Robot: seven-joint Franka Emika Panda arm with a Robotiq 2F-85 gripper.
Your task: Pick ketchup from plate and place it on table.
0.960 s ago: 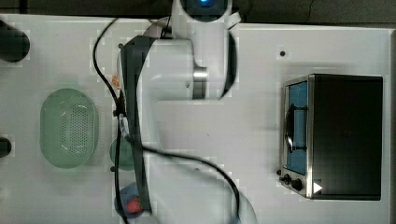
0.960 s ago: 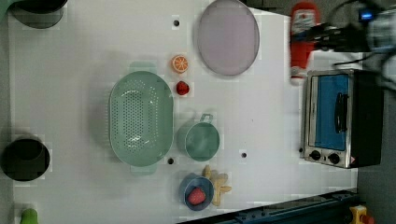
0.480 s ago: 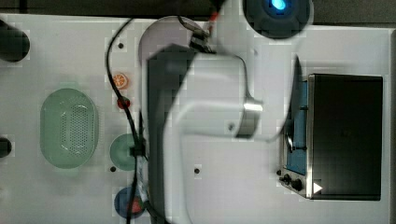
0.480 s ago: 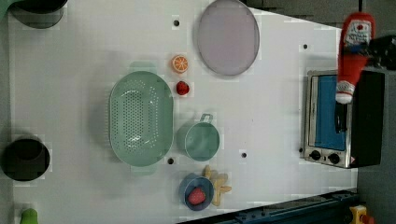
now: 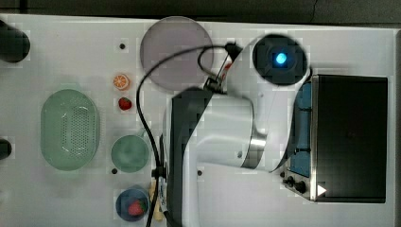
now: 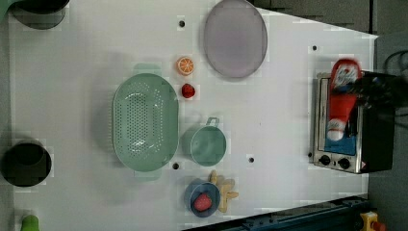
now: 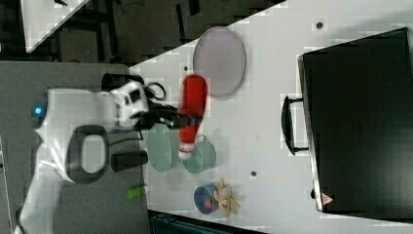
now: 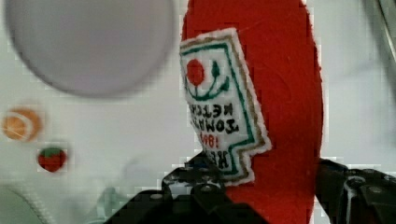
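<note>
My gripper (image 8: pixel 266 189) is shut on the ketchup (image 8: pixel 280 93), a red bottle with a white label, and holds it around its lower body. In the right view the ketchup (image 7: pixel 194 92) hangs above the table (image 7: pixel 272 122), cap pointing away from the plate (image 7: pixel 219 56), with the gripper (image 7: pixel 191 118) clamped across its middle. In the left view the ketchup (image 6: pixel 341 103) shows in front of the toaster oven, the gripper (image 6: pixel 357 89) a dark blur across it. The greyish-lilac plate (image 6: pixel 235 38) lies bare. In the top view the arm covers the bottle; the plate (image 5: pixel 175 47) shows partly.
A toaster oven (image 5: pixel 350 137) stands at the top view's right. A green perforated basket (image 6: pixel 144 122), green cup (image 6: pixel 208 144), blue bowl with a red piece (image 6: pixel 202 198), orange slice (image 6: pixel 185 65) and strawberry (image 6: pixel 188 90) lie on the table. A black cup (image 6: pixel 26 163) stands nearby.
The ketchup, held in the gripper, has travelled from beside the plate to the left view's right and then downward, in front of the toaster oven. The arm has swung right in the top view.
</note>
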